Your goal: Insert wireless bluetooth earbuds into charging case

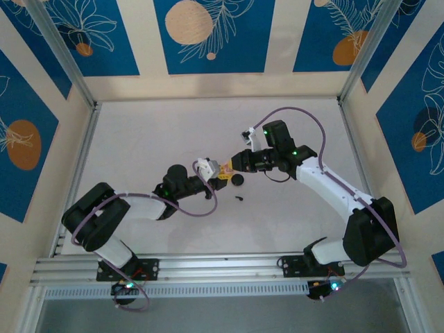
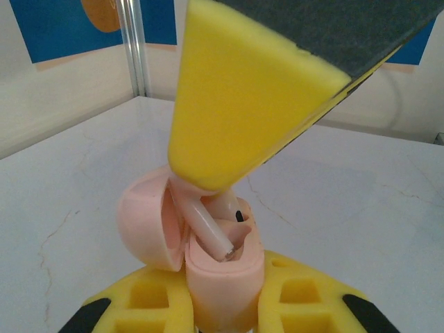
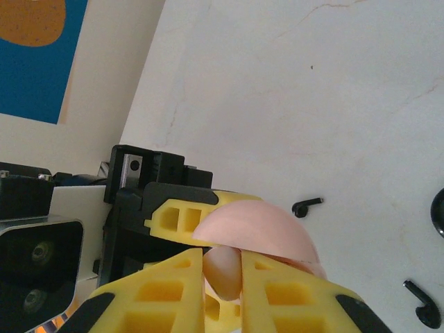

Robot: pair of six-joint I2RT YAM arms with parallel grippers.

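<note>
Near right gripper [image 3: 222, 258], earbuds [image 3: 307, 205] loose on table [image 3: 312, 83], left gripper [image 2: 225, 300] clasping case [image 2: 147, 222], right pinching pale piece [image 3: 222, 277]

The pink charging case [image 2: 225, 277] stands open in the left pincer [image 2: 222, 309], a pale stemmed piece [image 2: 208, 229] held by the right pincer [image 3: 222, 267] dipping into it. Two tiny black earbuds [image 3: 307, 205] lie on the desk [image 3: 277, 83] beside that pincer.
</note>
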